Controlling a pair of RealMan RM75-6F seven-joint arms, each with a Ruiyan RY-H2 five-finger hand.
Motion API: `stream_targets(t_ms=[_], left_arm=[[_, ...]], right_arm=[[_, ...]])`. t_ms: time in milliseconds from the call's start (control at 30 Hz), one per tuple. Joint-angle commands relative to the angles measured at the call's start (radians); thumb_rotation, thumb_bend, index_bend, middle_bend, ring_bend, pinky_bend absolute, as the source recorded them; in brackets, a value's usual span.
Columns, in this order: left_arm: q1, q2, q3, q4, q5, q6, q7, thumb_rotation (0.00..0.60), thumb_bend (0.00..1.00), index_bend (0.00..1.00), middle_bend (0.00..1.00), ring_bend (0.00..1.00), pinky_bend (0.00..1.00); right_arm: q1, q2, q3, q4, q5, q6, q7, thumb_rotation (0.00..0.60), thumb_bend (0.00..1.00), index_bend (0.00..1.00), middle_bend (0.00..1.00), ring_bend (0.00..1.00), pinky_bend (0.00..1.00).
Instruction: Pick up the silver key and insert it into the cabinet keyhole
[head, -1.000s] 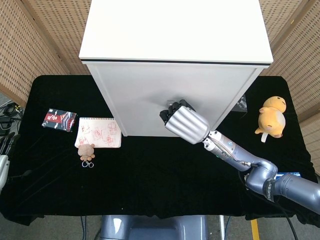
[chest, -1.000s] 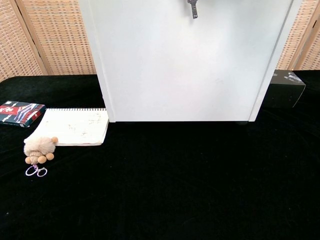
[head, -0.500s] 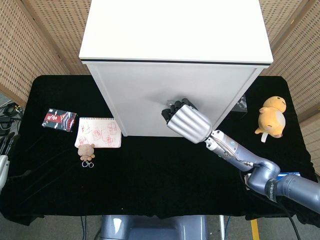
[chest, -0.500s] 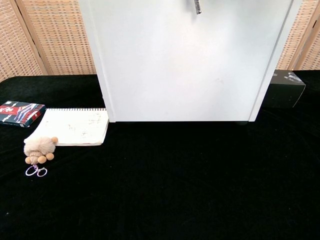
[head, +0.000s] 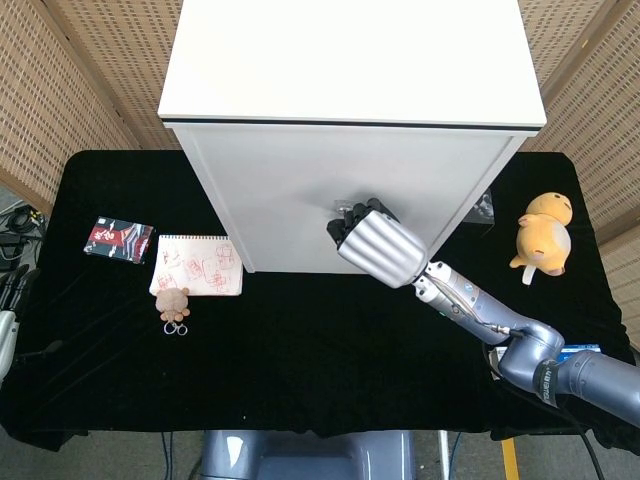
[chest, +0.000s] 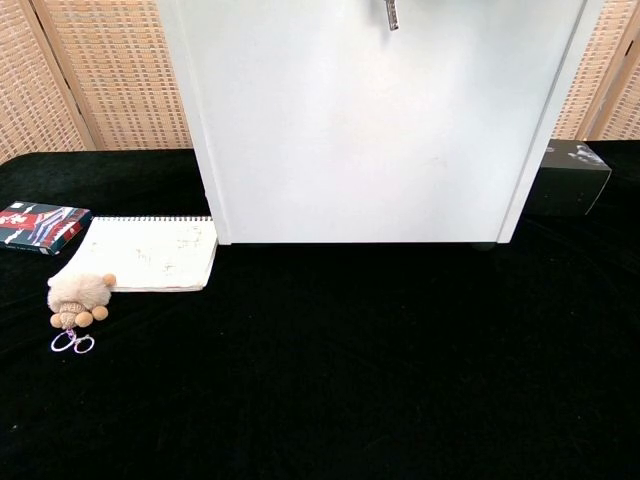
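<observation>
The white cabinet (head: 330, 190) stands at the back of the black table. My right hand (head: 375, 245) is pressed up against its front panel, fingers curled toward the door. The keyhole is hidden behind the hand. In the chest view only a short silver piece, the silver key (chest: 391, 14), pokes down at the top edge against the cabinet (chest: 380, 130), and the hand appears to hold it. A sliver of my left hand (head: 8, 320) shows at the left edge, too little to read.
A spiral notebook (head: 197, 267) and a furry keyring toy (head: 174, 303) lie left of the cabinet, with a red packet (head: 119, 239) further left. An orange plush toy (head: 543, 235) and a black box (chest: 572, 172) sit to the right.
My right hand has shifted slightly right along the cabinet front. The piece at the top of the chest view moved a little right and up, and now looks silver.
</observation>
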Motion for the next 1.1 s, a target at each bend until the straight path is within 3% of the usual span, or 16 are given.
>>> stream_targets(t_ms=[33,433,800,1100], left_arm=[[0.000,0.000,0.000,0.000,-0.001,0.000,0.000,0.600,0.00,0.00,0.00,0.00,0.00],[0.000,-0.001,0.001,0.001,0.000,-0.001,0.002,0.600,0.00,0.00,0.00,0.00,0.00],[0.001,0.000,0.001,0.002,0.000,0.001,-0.001,0.600,0.00,0.00,0.00,0.00,0.00],[0.007,0.007,0.004,-0.002,0.014,0.014,-0.018,0.600,0.00,0.00,0.00,0.00,0.00]], right_arm=[[-0.001,-0.001,0.001,-0.001,0.006,-0.002,-0.006,0.600,0.56,0.61,0.86,0.84,1.00],[-0.007,0.008,0.003,-0.014,0.013,0.008,-0.020,0.600,0.51,0.54,0.86,0.84,1.00],[-0.017,0.034,0.003,-0.038,0.000,0.034,-0.015,0.600,0.51,0.56,0.86,0.84,1.00],[-0.135,0.123,-0.058,-0.060,-0.081,0.207,0.068,0.600,0.50,0.57,0.86,0.83,1.00]])
